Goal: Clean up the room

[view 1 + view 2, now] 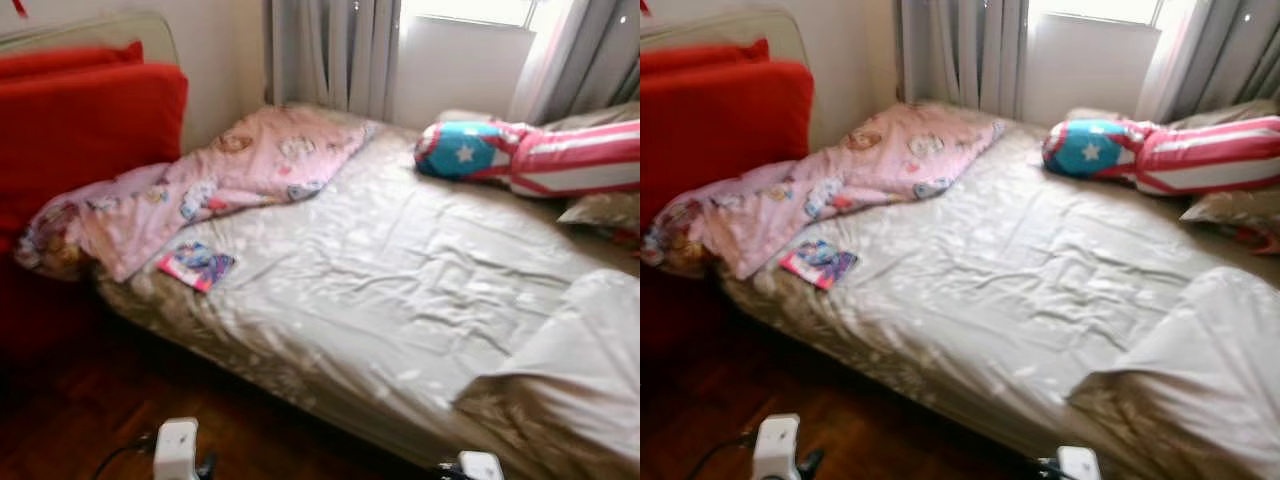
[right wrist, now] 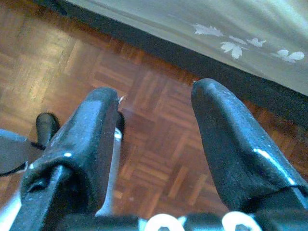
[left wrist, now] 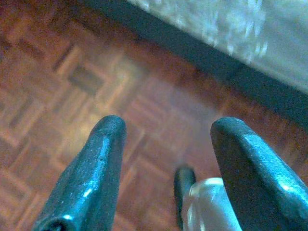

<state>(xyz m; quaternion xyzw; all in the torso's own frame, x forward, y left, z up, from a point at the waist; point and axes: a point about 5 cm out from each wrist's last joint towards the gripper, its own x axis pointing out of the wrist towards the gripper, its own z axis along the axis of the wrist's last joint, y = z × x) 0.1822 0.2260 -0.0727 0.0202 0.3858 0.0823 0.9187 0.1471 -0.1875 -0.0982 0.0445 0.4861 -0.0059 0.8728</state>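
A bed (image 1: 400, 290) with a rumpled beige sheet stretches across the view. A pink patterned blanket (image 1: 200, 185) lies bunched at its left end, and a small colourful book (image 1: 196, 265) rests on the sheet just below it. A striped pillow with a blue star patch (image 1: 530, 155) lies at the far right. Both arms hang low over the parquet floor beside the bed. My left gripper (image 3: 166, 144) is open with nothing between its fingers. My right gripper (image 2: 156, 120) is open too, empty above the floor.
A red sofa or cushion stack (image 1: 85, 125) stands left of the bed. Grey curtains (image 1: 335, 50) and a bright window are behind. A folded beige cover (image 1: 590, 360) lies at the bed's near right. Dark parquet floor (image 1: 120, 400) runs along the bed's front edge.
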